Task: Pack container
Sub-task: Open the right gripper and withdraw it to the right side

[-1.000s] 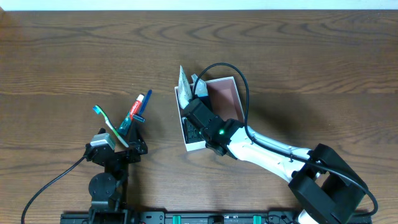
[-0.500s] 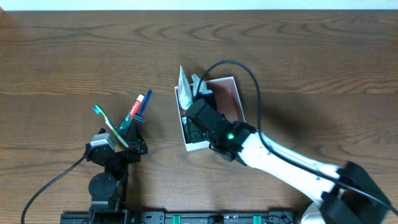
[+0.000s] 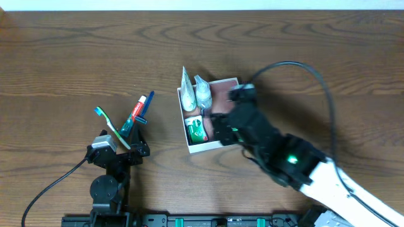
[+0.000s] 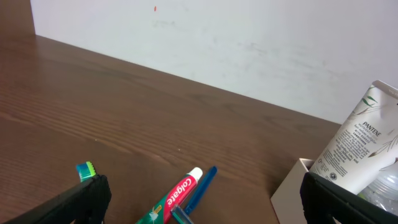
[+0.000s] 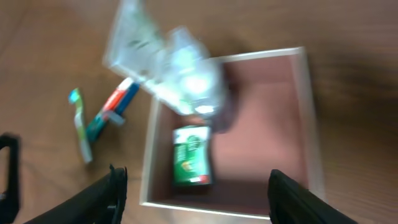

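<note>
Right tool (image 5: 202,190) hangs spread and empty over the container (image 3: 226,94), which rests on the surface (image 3: 303,57) holding a tube (image 3: 187,91), bottle (image 3: 202,93) and green packet (image 3: 196,129); that placement looks complete, so the next move likely calls for fetching the toothpaste (image 3: 136,113) and toothbrush (image 3: 108,123) just ahead of the spread left tool (image 4: 217,199).

We count one shallow square white cardboard box (image 3: 222,96) with a pinkish-brown inside. Contents, one of each: white plastic squeeze tube (image 3: 186,88), small clear plastic bottle (image 3: 202,91), small green-and-white packet (image 3: 196,128). On the desk (image 3: 63,63), one of each: blue-and-green toothbrush (image 3: 112,128), red-and-white toothpaste tube (image 3: 137,112), slim blue stick (image 3: 148,99).
</note>
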Robot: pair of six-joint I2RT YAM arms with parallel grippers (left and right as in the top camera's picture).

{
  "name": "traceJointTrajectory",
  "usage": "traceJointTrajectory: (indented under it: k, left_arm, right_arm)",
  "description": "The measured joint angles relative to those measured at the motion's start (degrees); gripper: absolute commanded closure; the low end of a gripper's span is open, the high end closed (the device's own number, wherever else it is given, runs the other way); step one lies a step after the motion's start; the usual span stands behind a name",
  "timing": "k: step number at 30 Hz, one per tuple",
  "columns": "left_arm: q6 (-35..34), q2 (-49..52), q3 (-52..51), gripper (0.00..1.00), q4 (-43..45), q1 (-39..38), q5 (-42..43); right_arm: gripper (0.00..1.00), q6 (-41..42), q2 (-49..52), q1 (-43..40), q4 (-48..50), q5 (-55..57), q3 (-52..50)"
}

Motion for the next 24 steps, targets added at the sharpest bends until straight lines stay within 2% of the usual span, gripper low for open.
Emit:
traceJointTrajectory:
  k: [5, 6, 17, 24]
  left_arm:
    - [0.0, 0.0, 0.0, 0.02, 0.0, 0.0, 0.0]
    - [0.0, 0.0, 0.0, 0.02, 0.02, 0.0, -0.02]
    - [0.0, 0.0, 0.0, 0.02, 0.0, 0.0, 0.0]
    - [0.0, 0.0, 0.0, 0.02, 0.0, 0.0, 0.0]
  right_arm:
    - [0.02, -0.09, -3.39, -8.04, -8.68, 1.73, 0.17]
    - [0.01, -0.11, -3.5, -9.79, -10.1, 2.08, 0.17]
    - [0.01, 0.09, -3.52, -41.92, -15.1, -1.86, 0.2]
    - [0.01, -0.44, -0.42, -59.19, -16.22, -6.93, 0.2]
